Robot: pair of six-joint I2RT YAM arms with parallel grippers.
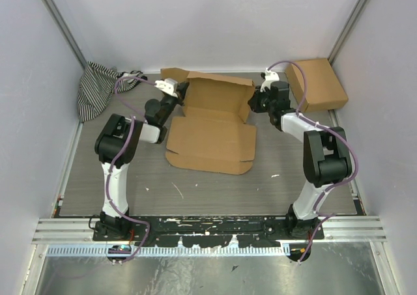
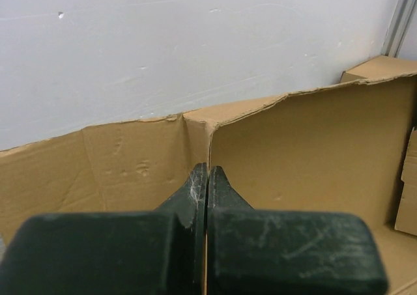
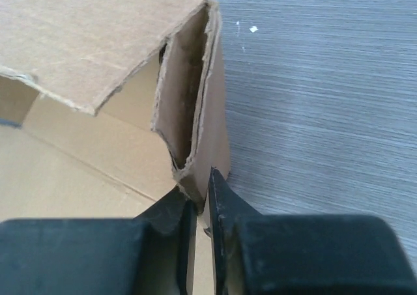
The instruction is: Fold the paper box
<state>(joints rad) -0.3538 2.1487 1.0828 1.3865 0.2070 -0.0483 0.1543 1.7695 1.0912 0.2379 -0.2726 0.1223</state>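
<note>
Roughly centred toward the far side of the table (image 1: 130,178), the box (image 1: 212,135) lies half formed. Its far panel stands up with a ragged top edge, and its near flaps lie flat with their notched near edge facing the arm bases.

The left gripper (image 1: 179,90) is at the box's far-left corner. In its wrist view the fingers (image 2: 195,191) are pressed together, in line with the upright fold where two raised panels meet. A thin strip of cardboard shows between them low down, so they seem to pinch that edge.

The right gripper (image 1: 255,101) is at the right end of the raised panel. Its fingers (image 3: 221,197) stand almost together, with the bottom corner of a doubled, torn-edged side wall nipped between them. To the right of that wall the wrist view shows only bare table.

A striped cloth (image 1: 96,90) is bunched in the far-left corner, its right end close to the box, with the left arm between them. A spare box (image 1: 318,85) lies in the far-right corner, just beyond the right gripper, so room is tight on that side. Bare table runs from the box's near edge to the arm bases and down both sides. White walls (image 1: 195,21) enclose the left, far and right.
</note>
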